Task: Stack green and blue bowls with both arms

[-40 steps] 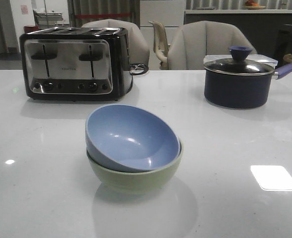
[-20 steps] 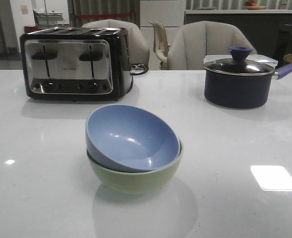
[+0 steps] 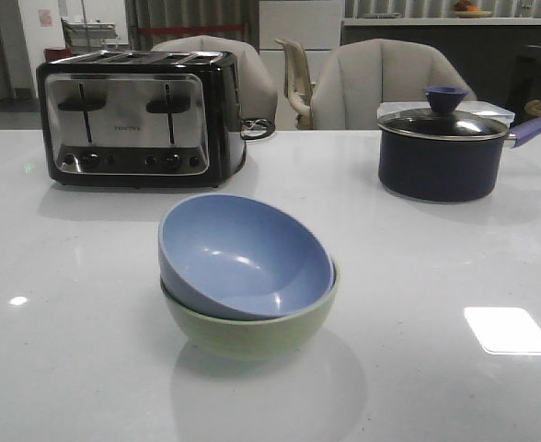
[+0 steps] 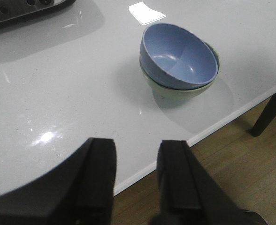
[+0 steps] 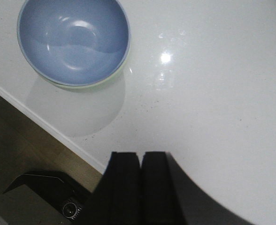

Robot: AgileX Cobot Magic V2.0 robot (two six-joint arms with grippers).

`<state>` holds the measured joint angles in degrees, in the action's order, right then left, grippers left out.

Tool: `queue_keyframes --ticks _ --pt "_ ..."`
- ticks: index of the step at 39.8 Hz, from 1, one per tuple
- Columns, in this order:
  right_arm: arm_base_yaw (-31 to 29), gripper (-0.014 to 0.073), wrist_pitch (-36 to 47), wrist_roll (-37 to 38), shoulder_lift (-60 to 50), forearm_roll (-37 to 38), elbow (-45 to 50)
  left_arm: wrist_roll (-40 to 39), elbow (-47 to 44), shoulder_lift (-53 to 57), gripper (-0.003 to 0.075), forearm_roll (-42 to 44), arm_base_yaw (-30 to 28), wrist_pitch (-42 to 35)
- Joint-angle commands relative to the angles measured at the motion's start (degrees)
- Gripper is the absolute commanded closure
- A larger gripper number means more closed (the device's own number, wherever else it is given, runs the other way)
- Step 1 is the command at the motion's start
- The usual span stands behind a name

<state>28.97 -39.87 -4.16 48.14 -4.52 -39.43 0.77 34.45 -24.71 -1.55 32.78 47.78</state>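
Note:
The dusty blue bowl [image 3: 243, 253] sits tilted inside the pale green bowl [image 3: 252, 327] near the middle of the white table. The stack also shows in the left wrist view, blue bowl [image 4: 178, 56] over green bowl [image 4: 175, 93], and in the right wrist view, where the blue bowl [image 5: 73, 40] hides all but a thin rim of the green bowl [image 5: 103, 82]. My left gripper [image 4: 137, 152] is open and empty, over the table's near edge, well away from the bowls. My right gripper [image 5: 140, 161] is shut and empty, also back from the bowls. Neither gripper shows in the front view.
A black and steel toaster [image 3: 137, 115] stands at the back left. A dark lidded pot [image 3: 441, 152] with a blue knob stands at the back right. Chairs stand behind the table. The table's near edge [image 4: 213, 126] and wooden floor show in both wrist views.
A dark shape at the front view's right edge, beside the pot handle, has gone out of view. The bowls have not moved.

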Motion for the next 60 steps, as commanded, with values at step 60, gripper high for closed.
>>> queue_keyframes --ticks 60 --pt "0.02 0.0559 2.87 -0.63 -0.19 0.27 -1.56 -0.17 -35.91 26.27 0.0619 -0.54 -30.72 -47.78"
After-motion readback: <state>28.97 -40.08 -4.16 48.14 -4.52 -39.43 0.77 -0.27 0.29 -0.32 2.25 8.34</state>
